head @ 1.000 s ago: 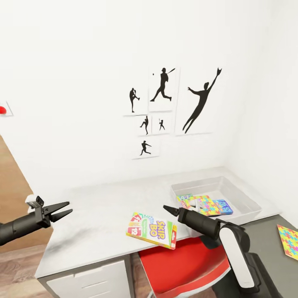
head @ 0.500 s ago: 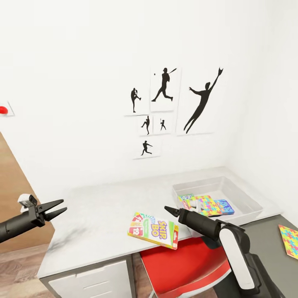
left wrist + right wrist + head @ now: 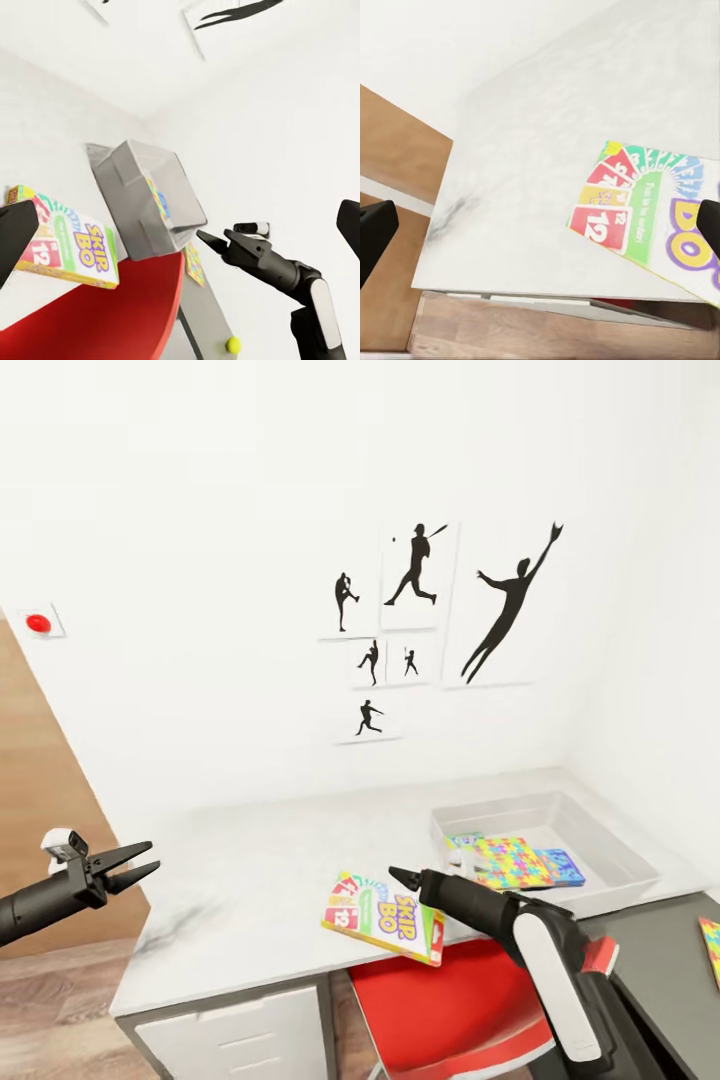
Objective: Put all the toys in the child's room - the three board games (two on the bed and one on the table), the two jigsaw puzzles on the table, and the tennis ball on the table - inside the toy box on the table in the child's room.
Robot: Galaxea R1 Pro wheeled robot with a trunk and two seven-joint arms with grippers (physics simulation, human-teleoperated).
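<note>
Skip-Bo box point(image 3: 386, 917): lies flat at the front edge of the table point(image 3: 260, 890), one corner jutting out over the red chair point(image 3: 450, 1010)
Long axis: runs roughly along the table's front edge, slanting toward the toy box point(image 3: 610, 850)
Toy box: at the table's far right end, a jigsaw puzzle point(image 3: 510, 860) and a small blue game point(image 3: 560, 867) already inside
Right gripper point(image 3: 404, 878): just beside the Skip-Bo box, above its right end; fingers spread, but seen edge-on in the head view
Left gripper point(image 3: 135, 863): off the table's left end, well apart from the box, fingers spread
Nearer arm: the right, by a good way; the tray lies on its side too
Tennis ball point(image 3: 233, 344): low down beyond the chair, seen from the left wrist
</note>
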